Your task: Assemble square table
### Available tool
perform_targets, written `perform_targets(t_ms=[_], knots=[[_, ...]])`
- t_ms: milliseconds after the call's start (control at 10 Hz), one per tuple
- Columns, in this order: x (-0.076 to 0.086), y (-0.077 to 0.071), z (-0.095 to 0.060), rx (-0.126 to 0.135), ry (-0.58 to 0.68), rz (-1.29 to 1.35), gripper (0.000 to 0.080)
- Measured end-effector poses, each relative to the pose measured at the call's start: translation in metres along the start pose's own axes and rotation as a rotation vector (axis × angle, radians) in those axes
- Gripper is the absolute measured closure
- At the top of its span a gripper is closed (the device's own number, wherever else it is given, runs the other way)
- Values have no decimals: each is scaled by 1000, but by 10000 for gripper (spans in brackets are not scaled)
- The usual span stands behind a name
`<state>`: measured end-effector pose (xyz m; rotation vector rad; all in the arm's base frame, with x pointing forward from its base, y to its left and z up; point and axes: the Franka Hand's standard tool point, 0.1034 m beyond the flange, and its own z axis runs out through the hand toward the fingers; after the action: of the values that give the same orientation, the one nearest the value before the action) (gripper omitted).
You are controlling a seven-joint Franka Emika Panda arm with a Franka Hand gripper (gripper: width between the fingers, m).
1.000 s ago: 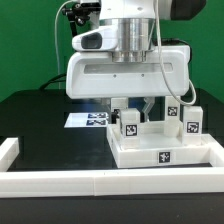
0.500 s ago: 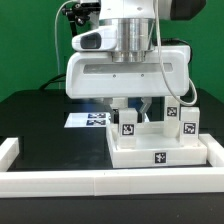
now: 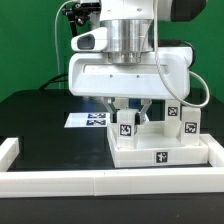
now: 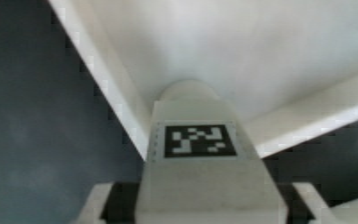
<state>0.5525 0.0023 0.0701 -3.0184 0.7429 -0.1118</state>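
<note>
The square table's white slab (image 3: 150,152) lies at the exterior view's right, against the white barrier wall. On it stands a white leg block (image 3: 125,127) with a black-and-white tag, and my gripper (image 3: 128,116) comes straight down over it and is shut on its sides. Two more tagged leg blocks (image 3: 172,113) (image 3: 192,122) stand at the slab's far right. In the wrist view the held leg block (image 4: 202,140) runs up between my fingers (image 4: 108,206), with the slab (image 4: 247,50) behind it.
A low white barrier wall (image 3: 100,182) runs along the front and turns up at the exterior view's left (image 3: 8,150). The marker board (image 3: 88,119) lies flat on the black table (image 3: 40,125) behind the hand.
The jaws have closed in onto the leg block. The hand has turned in place, the leg with it.
</note>
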Motion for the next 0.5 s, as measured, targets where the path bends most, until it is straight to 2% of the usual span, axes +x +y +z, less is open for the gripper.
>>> perform_targets(t_ms=[500], knots=[[-3, -4, 0, 8, -9, 445, 509]])
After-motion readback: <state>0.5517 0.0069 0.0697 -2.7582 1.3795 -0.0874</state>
